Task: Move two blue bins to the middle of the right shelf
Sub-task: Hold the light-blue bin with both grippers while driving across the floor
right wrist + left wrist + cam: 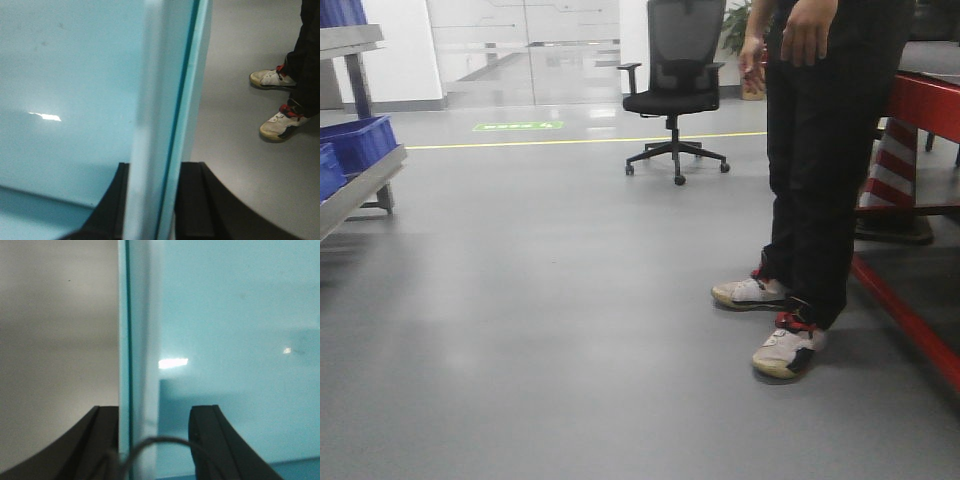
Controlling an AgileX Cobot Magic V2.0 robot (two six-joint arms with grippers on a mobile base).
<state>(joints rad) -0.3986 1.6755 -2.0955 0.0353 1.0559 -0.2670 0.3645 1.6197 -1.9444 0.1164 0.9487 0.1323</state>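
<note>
Left gripper (154, 410) — astride bin wall (140, 340)

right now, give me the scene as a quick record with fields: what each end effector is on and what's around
held item: blue bin, its walls fill both wrist views
left end effector: straddles a bin wall, gap on the inner side, closure unclear
right end effector: fingers tight on both sides of a bin wall
person: standing at right, beside red frame
chair: black, at the back
shelf: left edge, other bins on it
</note>
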